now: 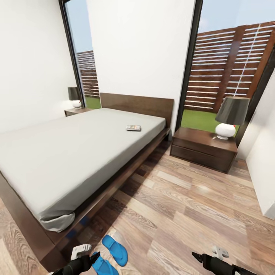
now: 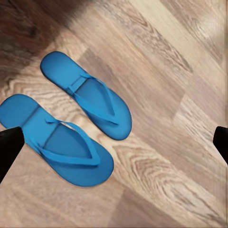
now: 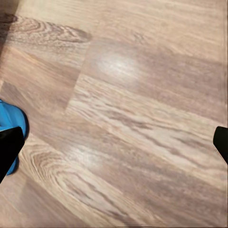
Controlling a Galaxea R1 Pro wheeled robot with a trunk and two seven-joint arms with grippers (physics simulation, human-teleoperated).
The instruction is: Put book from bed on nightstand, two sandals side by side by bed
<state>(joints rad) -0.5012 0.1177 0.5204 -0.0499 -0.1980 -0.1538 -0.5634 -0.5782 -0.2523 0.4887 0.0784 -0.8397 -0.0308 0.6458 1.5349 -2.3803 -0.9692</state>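
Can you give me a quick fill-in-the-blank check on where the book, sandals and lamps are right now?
1. The book lies on the ____, near the headboard.
2. The two blue sandals lie side by side on the wood ____, by the bed's foot corner.
3. Each nightstand carries a ____ with a dark shade.
4. The left gripper hangs above the sandals with its jaws ____.

Missing words: mattress; floor; lamp; open
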